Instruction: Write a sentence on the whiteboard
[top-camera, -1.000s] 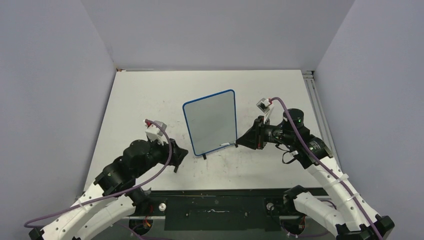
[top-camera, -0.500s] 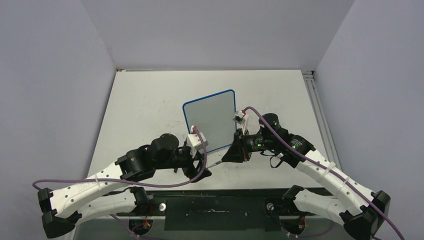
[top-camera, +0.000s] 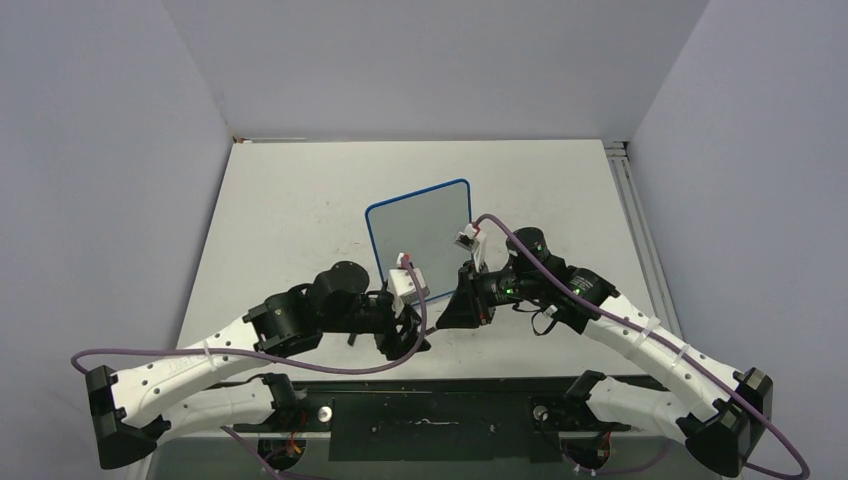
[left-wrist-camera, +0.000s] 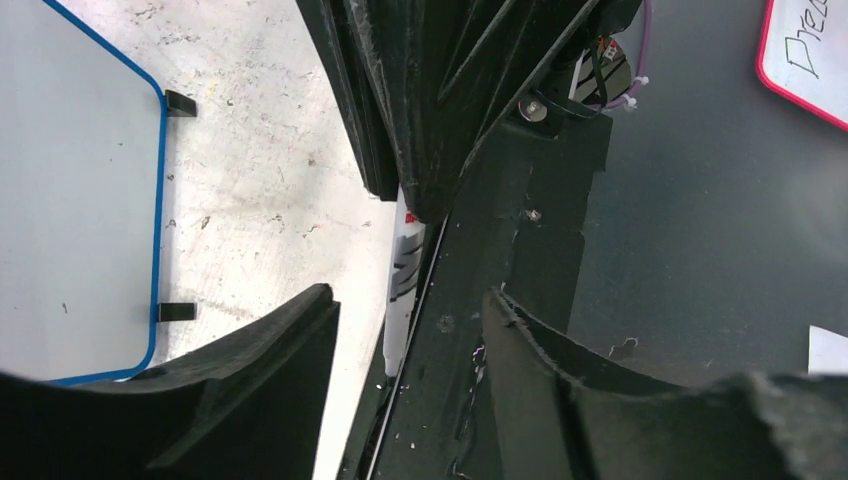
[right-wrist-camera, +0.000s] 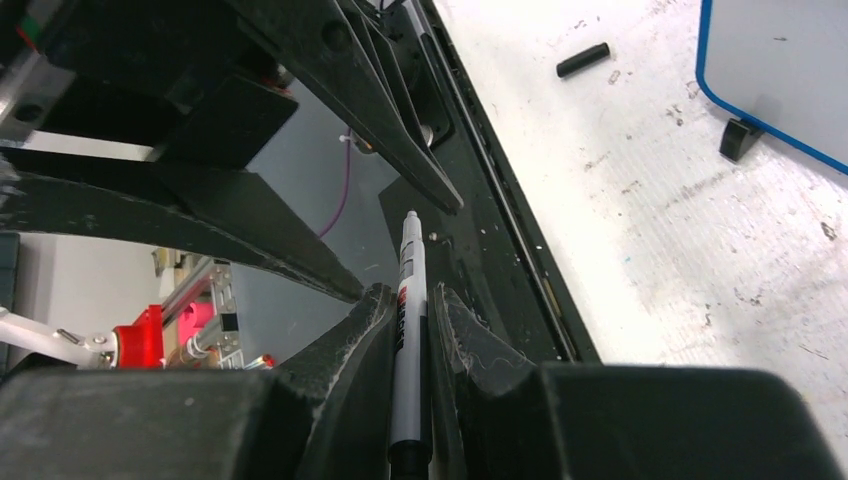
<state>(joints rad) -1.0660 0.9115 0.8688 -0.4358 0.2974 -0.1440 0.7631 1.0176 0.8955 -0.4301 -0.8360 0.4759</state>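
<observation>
One scuffed white bench (top-camera: 300, 200) carries everything. The left arm (top-camera: 200, 365) sweeps in from the near left and the right arm (top-camera: 640, 340) from the near right. Their tips meet head to head just on the near side of the whiteboard (top-camera: 420, 240).

The whiteboard sits at the middle of the bench, its blue-framed face turned toward the top camera. Its long axis runs near to far, the far end leaning a little left, and both black feet (left-wrist-camera: 180, 102) are on the near short edge.

The right jaws are clamped on the marker (right-wrist-camera: 408, 330), a slim white pen with dark print. Its long axis lies in line with the right fingers (right-wrist-camera: 340, 350). Its free end points out of them to the near left, straight at the left jaws, and is held off the bench.

The left jaws are apart. Their two fingers (left-wrist-camera: 250, 390) stand wide on either side of that free end, and neither visibly touches it.

A black cap (right-wrist-camera: 583, 60) lies on the bench to the left of the whiteboard's near edge, close to one foot.
</observation>
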